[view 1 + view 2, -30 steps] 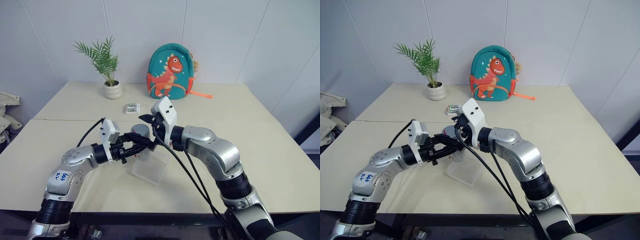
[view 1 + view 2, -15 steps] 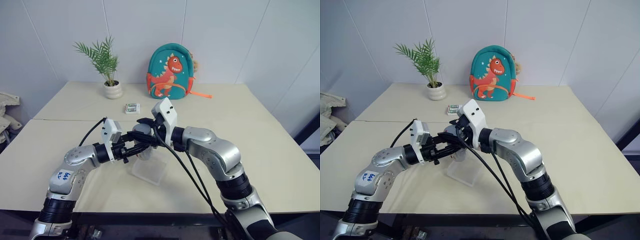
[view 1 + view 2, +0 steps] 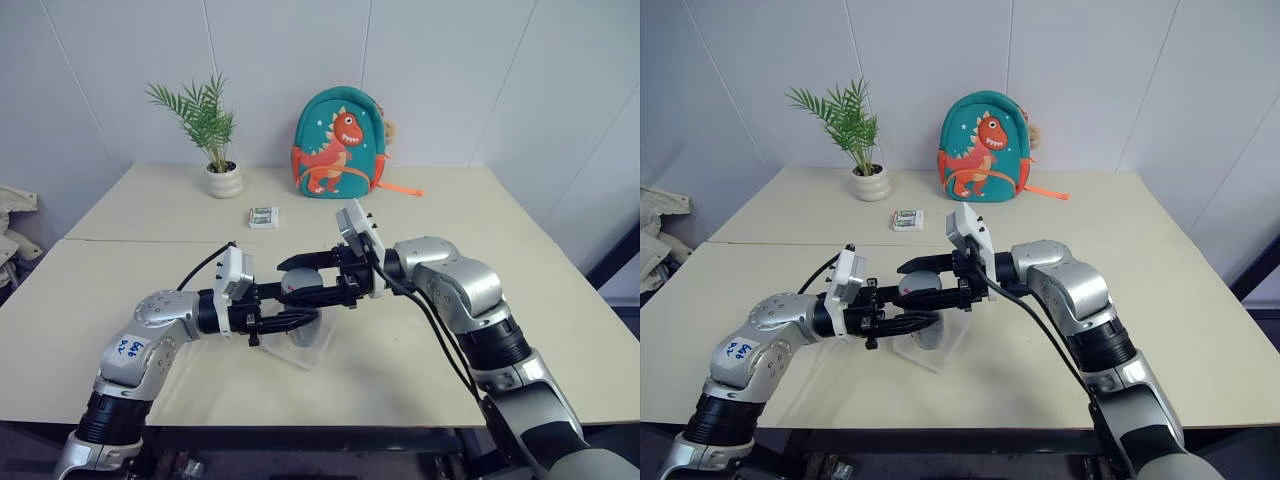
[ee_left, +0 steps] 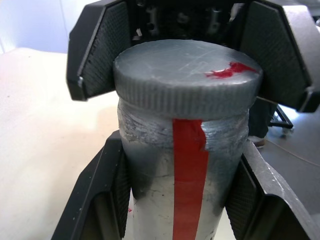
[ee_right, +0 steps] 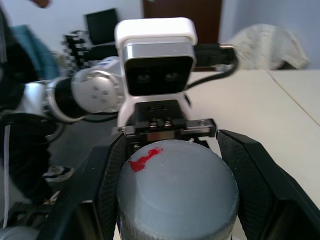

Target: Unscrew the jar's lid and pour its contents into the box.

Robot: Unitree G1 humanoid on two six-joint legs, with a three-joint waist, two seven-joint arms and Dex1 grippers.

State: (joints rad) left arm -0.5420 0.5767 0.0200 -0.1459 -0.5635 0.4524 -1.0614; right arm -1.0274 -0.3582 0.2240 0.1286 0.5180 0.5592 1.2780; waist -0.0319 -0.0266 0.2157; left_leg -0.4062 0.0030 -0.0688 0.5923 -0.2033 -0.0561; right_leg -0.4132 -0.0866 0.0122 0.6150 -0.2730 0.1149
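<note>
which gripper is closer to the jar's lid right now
Right. The right gripper has its fingers shut around the lid. The left gripper clamps the jar body just below it.

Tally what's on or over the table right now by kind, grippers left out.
Jars: 1, with lid still on
Clear boxes: 1
Backpacks: 1
Potted plants: 1
Small packets: 1
Total: 5

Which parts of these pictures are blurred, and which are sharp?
Left wrist view: the jar and lid are sharp, the room behind them soft. Right wrist view: the lid is sharp, the background blurred. Left eye view: even light, the backpack clear.
</note>
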